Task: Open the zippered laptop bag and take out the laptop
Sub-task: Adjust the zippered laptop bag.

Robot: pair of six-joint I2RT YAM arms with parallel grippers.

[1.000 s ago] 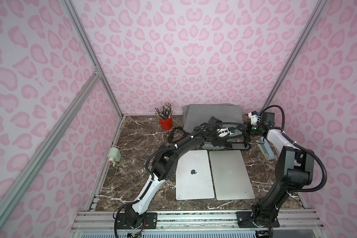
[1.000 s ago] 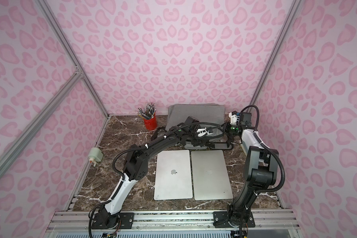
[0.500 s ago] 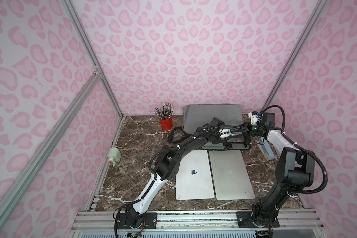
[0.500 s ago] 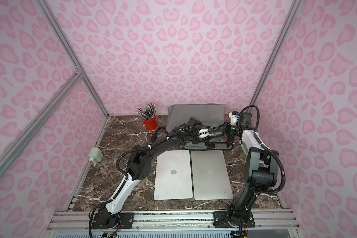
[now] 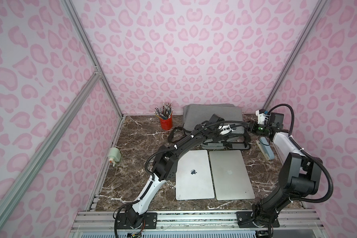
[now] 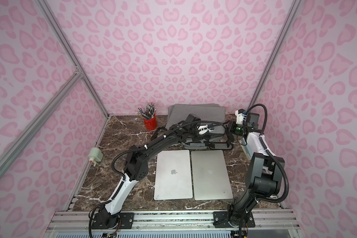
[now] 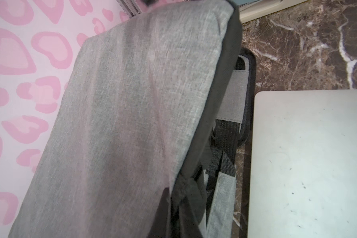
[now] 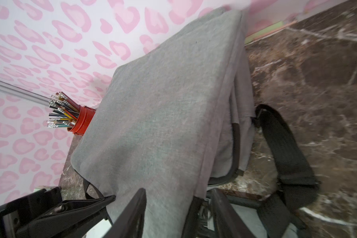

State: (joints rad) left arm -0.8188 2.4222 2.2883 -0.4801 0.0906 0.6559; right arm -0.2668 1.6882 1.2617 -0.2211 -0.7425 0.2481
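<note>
The laptop bag lies beyond the parted right claw tips.

We find no readable words, numbers or labels anywhere in these views. The only brand signs are two apple-shaped logos. One, dark, sits in the middle of the lid of the left silver laptop, which lies on the table nearer the robot bases than the left gripper and a little to the left of it in both top views. The other, pale and faint, sits in the middle of the lid of the right silver laptop, just beside the first and likewise on the near side of that claw. In the left wrist view a laptop lid shows only scuff marks, no sign.
</note>
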